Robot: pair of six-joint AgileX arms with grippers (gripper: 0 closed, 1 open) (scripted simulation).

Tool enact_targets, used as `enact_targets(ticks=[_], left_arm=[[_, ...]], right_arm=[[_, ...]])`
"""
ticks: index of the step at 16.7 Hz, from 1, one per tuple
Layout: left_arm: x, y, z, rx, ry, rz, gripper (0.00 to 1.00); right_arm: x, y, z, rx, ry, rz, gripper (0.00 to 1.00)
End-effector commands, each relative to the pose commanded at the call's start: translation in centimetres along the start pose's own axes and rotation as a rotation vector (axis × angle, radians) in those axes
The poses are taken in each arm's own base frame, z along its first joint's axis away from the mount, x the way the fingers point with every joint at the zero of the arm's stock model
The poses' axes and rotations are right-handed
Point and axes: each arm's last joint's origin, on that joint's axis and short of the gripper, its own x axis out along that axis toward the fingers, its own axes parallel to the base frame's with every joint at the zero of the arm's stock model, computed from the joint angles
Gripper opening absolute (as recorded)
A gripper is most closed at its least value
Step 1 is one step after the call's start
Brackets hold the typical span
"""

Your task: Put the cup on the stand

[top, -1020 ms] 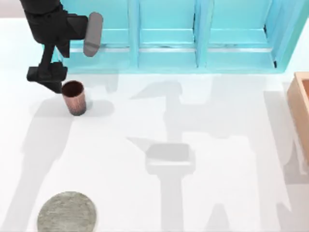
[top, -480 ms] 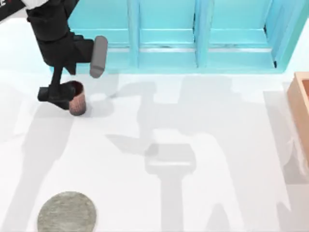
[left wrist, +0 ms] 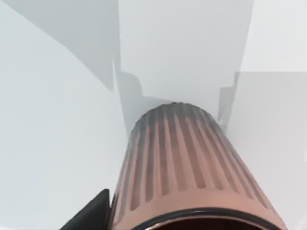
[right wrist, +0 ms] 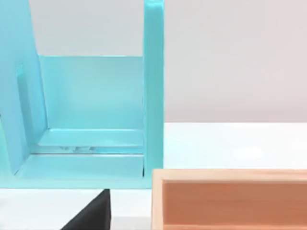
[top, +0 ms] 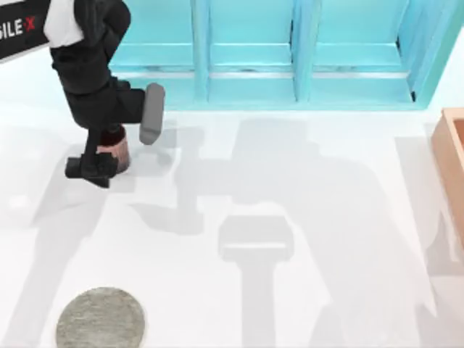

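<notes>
The left tool (top: 109,148) straddles the cup (top: 114,151) on the desk (top: 290,181); whether it grips cannot be told. Next move calls for clamping, lifting, carrying toward the stand (top: 100,317).

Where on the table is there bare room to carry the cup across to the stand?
Bare white table runs from the cup forward to the stand, and across the middle to the wooden box at the right edge. It is crowded only at back left, where the left claw surrounds the cup near the turquoise shelf.
</notes>
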Motion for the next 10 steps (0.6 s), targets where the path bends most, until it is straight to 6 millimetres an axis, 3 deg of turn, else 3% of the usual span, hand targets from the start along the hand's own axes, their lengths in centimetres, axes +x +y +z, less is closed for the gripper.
enact_targets(ticks=[1,10], left_arm=[[0.0,0.0,0.0,0.0,0.0,0.0,1.0],[0.0,0.0,0.0,0.0,0.0,0.0,0.32]], right_arm=[[0.0,0.0,0.0,0.0,0.0,0.0,1.0],[0.0,0.0,0.0,0.0,0.0,0.0,1.0]])
